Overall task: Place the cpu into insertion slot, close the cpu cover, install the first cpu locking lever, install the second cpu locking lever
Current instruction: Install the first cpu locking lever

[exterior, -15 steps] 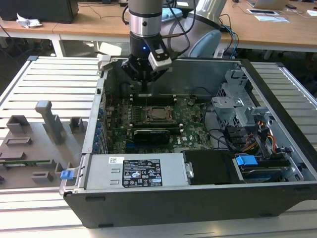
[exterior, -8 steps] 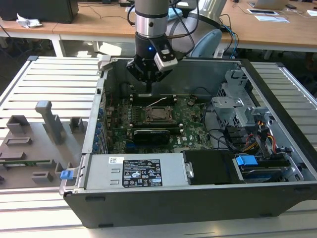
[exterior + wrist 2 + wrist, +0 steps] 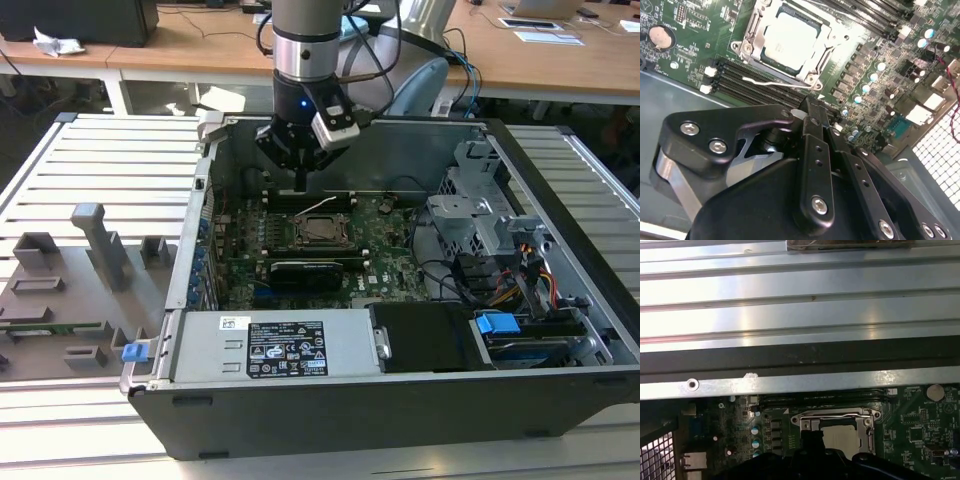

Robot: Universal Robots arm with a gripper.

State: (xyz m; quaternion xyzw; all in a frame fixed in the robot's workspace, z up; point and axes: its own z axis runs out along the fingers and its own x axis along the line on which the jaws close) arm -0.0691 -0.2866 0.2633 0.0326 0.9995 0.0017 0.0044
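The cpu (image 3: 790, 40) lies flat in the insertion slot (image 3: 751, 30) on the green motherboard (image 3: 385, 250), its pale silver face showing. The cpu cover (image 3: 824, 46) lies down over it, framing the chip. A thin pale locking lever (image 3: 772, 82) runs along the slot's side by the memory slots; in the exterior view it stands up at an angle (image 3: 322, 205). My gripper (image 3: 300, 185) hangs just behind the slot, above the memory slots, fingers together and holding nothing. Both wrist views show the gripper (image 3: 809, 106) (image 3: 809, 436) close to the cpu (image 3: 842, 437).
The open computer case (image 3: 200, 200) walls in the board. A long black card (image 3: 305, 270) lies in front of the slot, a labelled power supply (image 3: 285, 350) at the front, and a drive cage (image 3: 480, 220) with cables (image 3: 520, 280) at the exterior view's right. Grey fixtures (image 3: 90, 240) stand outside.
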